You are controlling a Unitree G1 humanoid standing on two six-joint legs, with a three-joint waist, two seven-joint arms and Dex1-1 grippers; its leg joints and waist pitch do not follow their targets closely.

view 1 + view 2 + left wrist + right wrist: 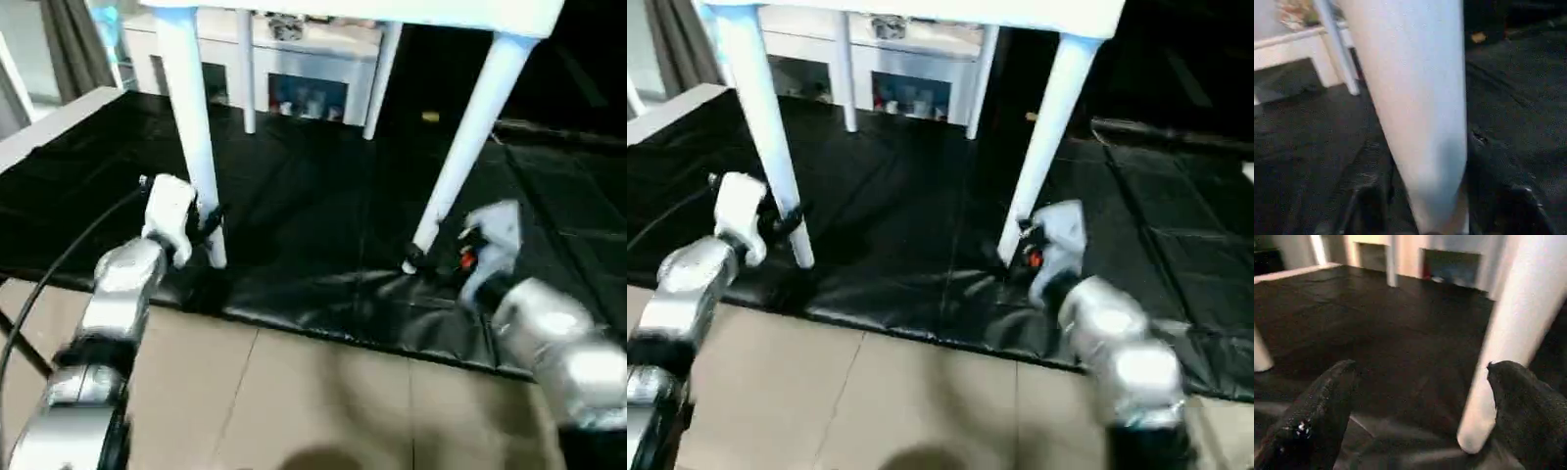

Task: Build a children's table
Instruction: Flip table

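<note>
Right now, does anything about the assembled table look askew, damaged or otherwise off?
Nothing stands out. The table stands upright on the black mat, all four legs down. The left end effector is around the front left leg; the right end effector is open beside the front right leg's foot.

No text, label, brand, number or sign can be read anywhere in these views; all markings are too blurred to make out.

white children's table (392, 12) upright on black mat (323, 196), all four tapered legs fitted. near left leg (196, 137) slanting, near right leg (460, 147) slanting, far legs (245, 78) behind.
</note>
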